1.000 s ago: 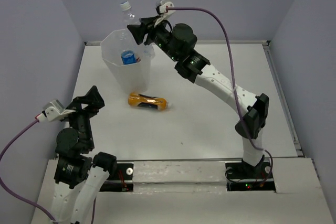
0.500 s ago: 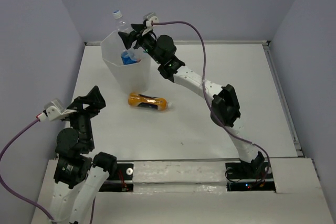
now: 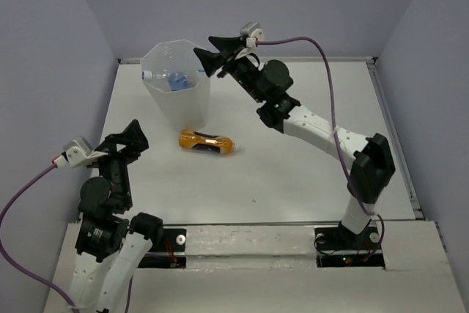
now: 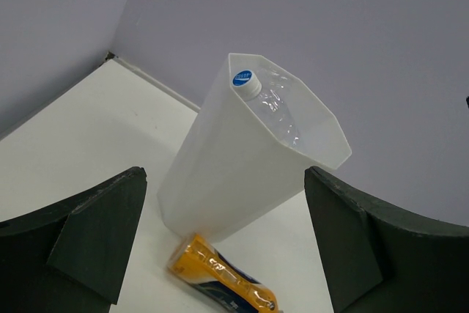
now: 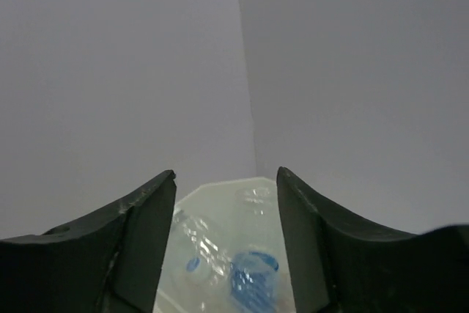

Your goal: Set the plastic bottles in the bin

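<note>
The tall white faceted bin [image 3: 178,104] stands at the back left. Inside it lie a clear bottle with a white cap [image 3: 149,75] leaning on the left rim and a blue-labelled bottle [image 3: 176,80]. An orange bottle with a dark label [image 3: 207,141] lies on the table just in front of the bin. My right gripper [image 3: 205,50] hovers open and empty just right of the rim; its view looks down into the bin [image 5: 220,190] at the blue-labelled bottle [image 5: 253,278]. My left gripper [image 3: 134,137] is open and empty, facing the bin [image 4: 234,181] and orange bottle [image 4: 220,282].
The white table [image 3: 308,144] is walled at the back and sides by grey panels. The left arm base sits at the near left and the right arm base at the near right. A purple cable loops above the right arm.
The right gripper has let go of the clear bottle, which now lies in the bin, and has drawn back to the right of the rim. The left arm has not moved.
</note>
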